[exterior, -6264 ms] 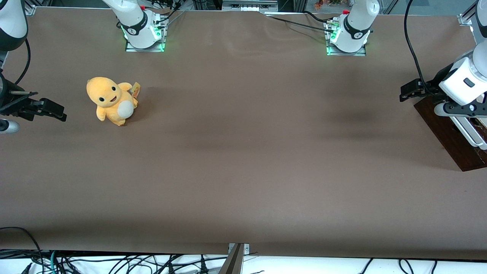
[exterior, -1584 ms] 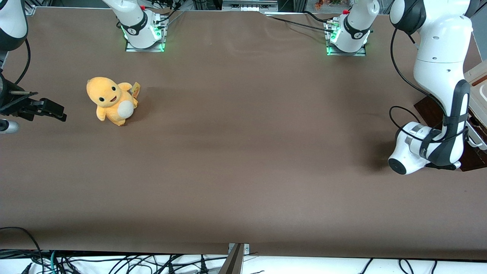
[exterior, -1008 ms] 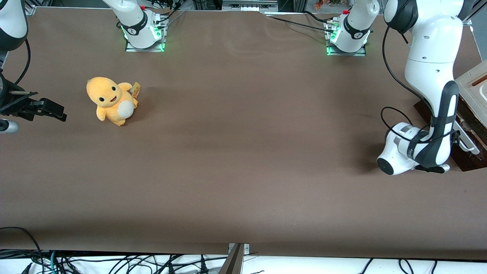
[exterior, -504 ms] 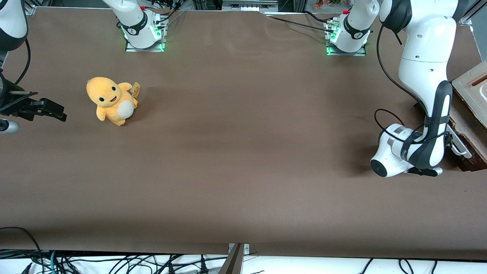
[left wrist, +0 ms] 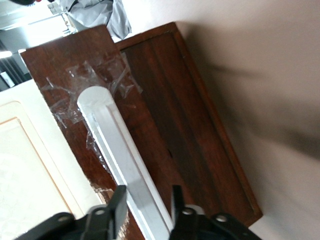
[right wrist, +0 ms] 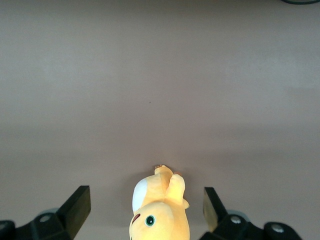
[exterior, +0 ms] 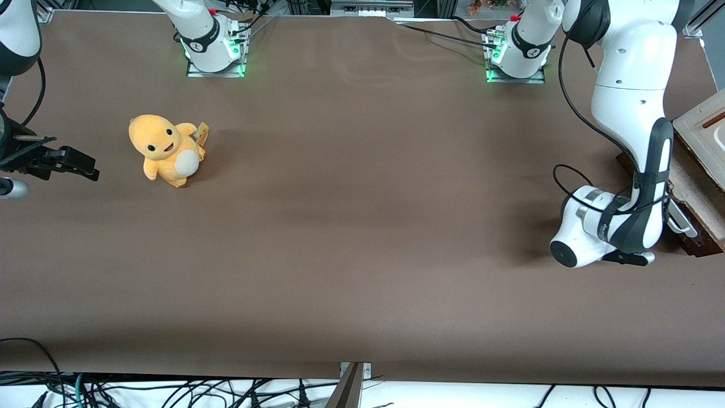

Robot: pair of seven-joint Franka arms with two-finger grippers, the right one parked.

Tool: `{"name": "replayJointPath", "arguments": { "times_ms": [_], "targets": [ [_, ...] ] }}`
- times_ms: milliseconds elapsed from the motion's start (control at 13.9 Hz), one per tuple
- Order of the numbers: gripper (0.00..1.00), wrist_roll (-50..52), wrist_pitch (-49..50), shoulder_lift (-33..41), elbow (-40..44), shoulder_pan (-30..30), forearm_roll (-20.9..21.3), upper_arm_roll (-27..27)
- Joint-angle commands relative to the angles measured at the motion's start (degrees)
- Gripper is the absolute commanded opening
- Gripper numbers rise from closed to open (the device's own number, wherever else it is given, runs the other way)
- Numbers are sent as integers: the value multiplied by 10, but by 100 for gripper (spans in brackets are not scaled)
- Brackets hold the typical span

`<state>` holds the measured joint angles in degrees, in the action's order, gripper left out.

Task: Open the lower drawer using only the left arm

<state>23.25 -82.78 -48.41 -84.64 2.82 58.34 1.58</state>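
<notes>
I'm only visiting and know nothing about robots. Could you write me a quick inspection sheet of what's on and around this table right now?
Surface: brown table, mostly bare.
Job's things: lower drawer, dark wood, at the working arm's end of the table; its white handle has tape at one end.
Clutter: yellow plush toy toward the parked arm's end.
Grippers: gripper of the left arm shut on the handle, one finger on each side of the bar.
Cables: black cable looping along the left arm; a tangle below the table's front edge.
Surroundings: cream cabinet panel beside the drawer.
</notes>
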Motion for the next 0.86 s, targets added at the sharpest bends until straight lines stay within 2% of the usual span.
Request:
{"name": "replayJointPath", "arguments": {
  "times_ms": [0,72,144,288,360,504,648,792],
  "targets": [
    [100,-21,2,-5,28,9,-19,-3],
    [100,-25,3,-5,47,9,-22,-10],
    [100,-26,3,-6,59,8,-42,-12],
    [100,-27,3,-1,79,8,-103,-13],
    [100,-27,3,0,105,8,-147,-14],
    [100,-27,5,14,147,5,-264,-14],
    [100,-27,3,46,152,-2,-403,-12],
    [100,-29,-1,83,152,-15,-495,-14]
  ]
}}
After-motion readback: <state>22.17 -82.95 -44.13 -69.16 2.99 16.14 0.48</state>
